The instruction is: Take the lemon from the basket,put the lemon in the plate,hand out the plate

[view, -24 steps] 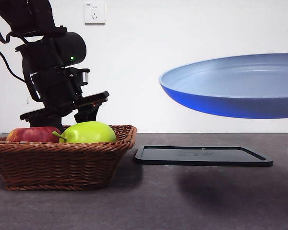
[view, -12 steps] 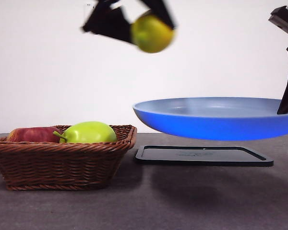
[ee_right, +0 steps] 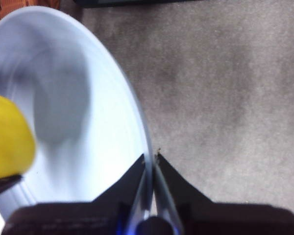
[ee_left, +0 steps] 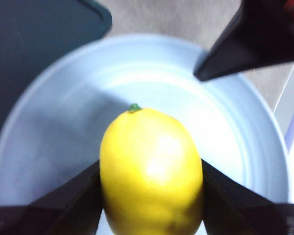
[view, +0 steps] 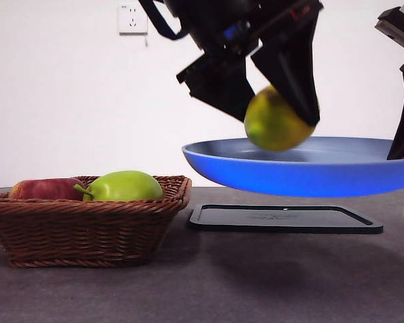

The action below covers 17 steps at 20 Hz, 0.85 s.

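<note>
Small yellow oval lemon [view: 275, 121] clamped between the two black jaws of the left pincer [ee_left: 151, 171], hanging just above the hollow of the large round light-blue plate [view: 303, 176], its lower part in view above the near rim; touching the plate floor or not, cannot tell. Green nub end seen in the left wrist view, pointing away from the wrist. Plate held in the air, clear of the dark grey tabletop [view: 256, 282], pinched at its right rim by the right pincer [ee_right: 151, 159], jaws closed on the thin edge. Behind the plate, flat black rectangular tray with raised rim [view: 286, 219] lying on the tabletop. Further left, brown woven wicker basket [view: 87, 229] with braided rim, holding a bright-green stemmed apple [view: 124, 186] and, to its left, a red apple [view: 44, 189]. On the far white wall, up left, a white socket [view: 132, 18].
</note>
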Tool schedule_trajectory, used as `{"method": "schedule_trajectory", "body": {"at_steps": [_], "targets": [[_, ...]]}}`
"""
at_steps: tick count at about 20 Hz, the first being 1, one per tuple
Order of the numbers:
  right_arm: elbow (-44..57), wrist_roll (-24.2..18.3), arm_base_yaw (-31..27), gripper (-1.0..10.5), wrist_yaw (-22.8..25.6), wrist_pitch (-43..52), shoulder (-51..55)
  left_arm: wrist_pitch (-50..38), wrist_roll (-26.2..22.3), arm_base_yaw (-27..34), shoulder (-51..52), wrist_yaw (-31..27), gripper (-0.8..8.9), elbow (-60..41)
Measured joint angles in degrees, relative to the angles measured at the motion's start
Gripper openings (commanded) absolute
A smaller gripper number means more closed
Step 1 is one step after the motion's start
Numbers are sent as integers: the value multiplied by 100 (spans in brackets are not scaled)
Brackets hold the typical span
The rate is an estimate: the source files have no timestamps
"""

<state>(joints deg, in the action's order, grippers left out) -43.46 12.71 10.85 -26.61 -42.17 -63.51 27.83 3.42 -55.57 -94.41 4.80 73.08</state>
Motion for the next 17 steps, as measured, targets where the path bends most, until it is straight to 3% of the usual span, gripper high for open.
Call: {"method": "schedule_trajectory", "body": {"at_steps": [2,6,8,17], "targets": [[0,0,0,3,0,-22,0,0,2,0,-50,4,314,0],[0,0,0,3,0,-26,0,87,0,0,-131,9,316,0],[0,0,0,3,4,-39,0,90,0,0,-136,114,379,0],[0,168,-44,3,144,-63,-9,466,111,22,389,136,378,0]]}}
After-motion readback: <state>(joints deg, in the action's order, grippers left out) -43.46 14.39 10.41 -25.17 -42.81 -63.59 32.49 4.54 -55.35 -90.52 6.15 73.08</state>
